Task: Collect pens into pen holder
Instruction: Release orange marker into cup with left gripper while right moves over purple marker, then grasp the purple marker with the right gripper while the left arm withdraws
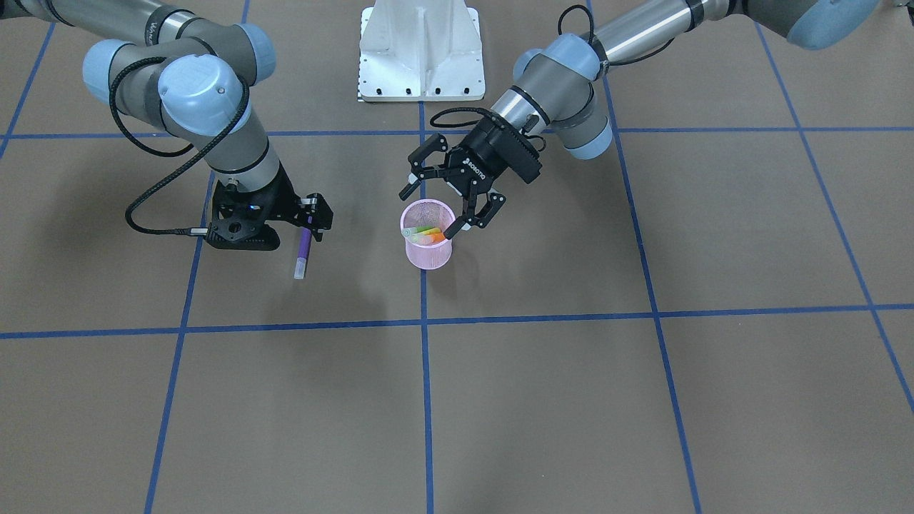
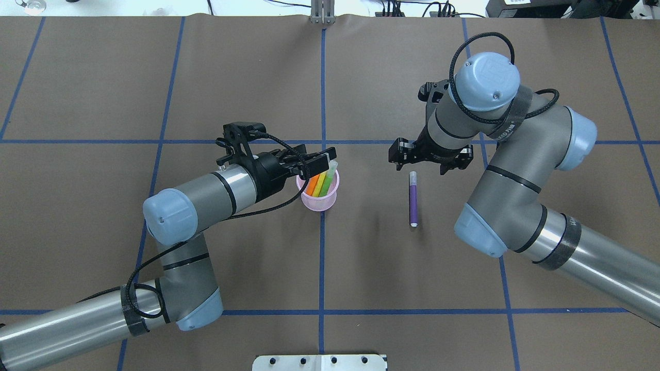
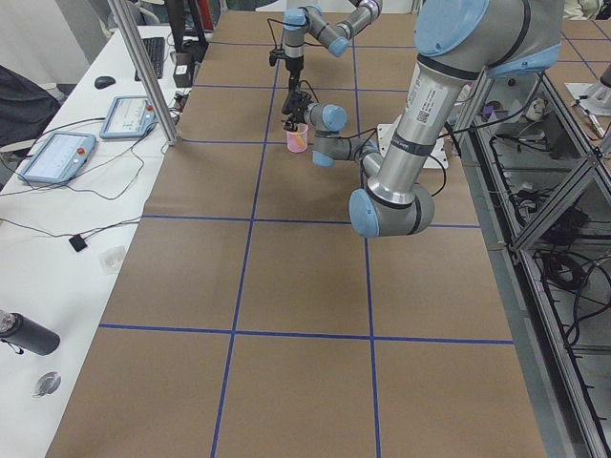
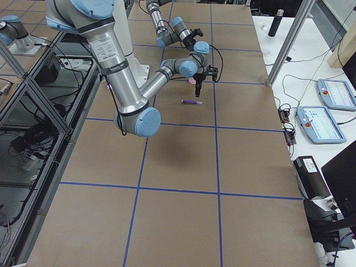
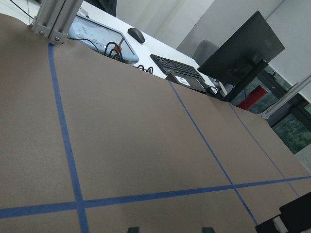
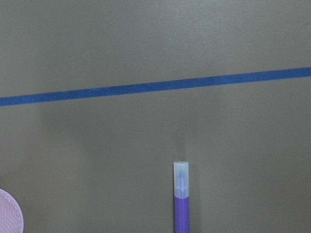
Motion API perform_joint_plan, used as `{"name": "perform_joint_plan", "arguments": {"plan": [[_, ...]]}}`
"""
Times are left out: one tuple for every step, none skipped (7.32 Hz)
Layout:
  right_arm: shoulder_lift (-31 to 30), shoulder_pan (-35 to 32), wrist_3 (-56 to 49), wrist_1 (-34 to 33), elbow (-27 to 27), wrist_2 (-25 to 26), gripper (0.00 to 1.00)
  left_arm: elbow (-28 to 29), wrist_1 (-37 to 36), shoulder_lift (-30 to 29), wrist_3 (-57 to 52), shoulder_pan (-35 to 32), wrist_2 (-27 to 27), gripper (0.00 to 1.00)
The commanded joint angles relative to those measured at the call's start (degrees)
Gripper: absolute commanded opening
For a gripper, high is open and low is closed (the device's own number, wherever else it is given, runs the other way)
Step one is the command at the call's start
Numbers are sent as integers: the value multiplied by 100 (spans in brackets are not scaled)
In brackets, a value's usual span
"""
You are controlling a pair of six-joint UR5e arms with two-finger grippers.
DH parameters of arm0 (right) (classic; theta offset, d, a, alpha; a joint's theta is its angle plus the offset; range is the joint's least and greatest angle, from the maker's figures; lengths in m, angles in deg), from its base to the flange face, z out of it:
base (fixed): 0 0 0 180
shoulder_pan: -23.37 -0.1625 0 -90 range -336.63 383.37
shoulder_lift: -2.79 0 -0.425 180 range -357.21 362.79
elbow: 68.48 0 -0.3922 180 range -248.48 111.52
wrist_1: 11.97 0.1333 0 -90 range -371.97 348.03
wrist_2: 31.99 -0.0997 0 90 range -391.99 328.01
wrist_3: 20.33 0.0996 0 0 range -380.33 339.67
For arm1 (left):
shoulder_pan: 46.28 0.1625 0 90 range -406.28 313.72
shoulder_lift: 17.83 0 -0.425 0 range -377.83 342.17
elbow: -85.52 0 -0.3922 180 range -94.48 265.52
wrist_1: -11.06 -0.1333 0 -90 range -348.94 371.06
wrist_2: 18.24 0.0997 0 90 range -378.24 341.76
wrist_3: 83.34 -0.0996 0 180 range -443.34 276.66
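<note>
The pink mesh pen holder (image 1: 428, 255) (image 2: 319, 202) stands near the table's middle. A green pen (image 1: 420, 230) (image 2: 328, 178) and an orange pen (image 1: 433, 238) (image 2: 313, 185) lean inside it. My left gripper (image 1: 429, 213) (image 2: 322, 161) is open, with its fingers on either side of the holder's rim above the pens. The purple pen (image 1: 303, 255) (image 2: 413, 200) (image 6: 181, 204) lies flat on the table, pale cap end away from the robot. My right gripper (image 1: 308, 223) (image 2: 430, 156) hovers over its cap end, looks open, and holds nothing.
The white robot base plate (image 1: 421, 50) (image 2: 319, 362) sits at the table's robot-side edge. Blue tape lines (image 6: 155, 87) cross the brown table cover. A metal post (image 5: 51, 19), tablets, a keyboard and a monitor stand beyond the far edge.
</note>
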Motion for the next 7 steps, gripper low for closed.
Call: {"name": "perform_joint_plan", "arguments": {"plan": [[35, 86, -32, 13, 292, 9, 100, -973, -1402, 313, 47, -622, -957, 99], [43, 165, -49, 22, 450, 18, 100, -1501, -2290, 568, 30, -1053, -1634, 99], [52, 192, -32, 13, 487, 9, 100, -1637, -2716, 597, 39, -1483, -2320, 99], [52, 192, -23, 13, 565, 9, 99, -1638, -2738, 624, 13, -1757, -2718, 99], [61, 201, -6, 135, 636, 9, 95, -1655, -2730, 780, -5, -1891, -2922, 99], [61, 244, -6, 388, 871, 9, 88, -1664, -2729, 825, -5, -1935, -2968, 99], [61, 262, 21, 634, 996, 9, 81, -1664, -2721, 852, -14, -1936, -2968, 99]]}}
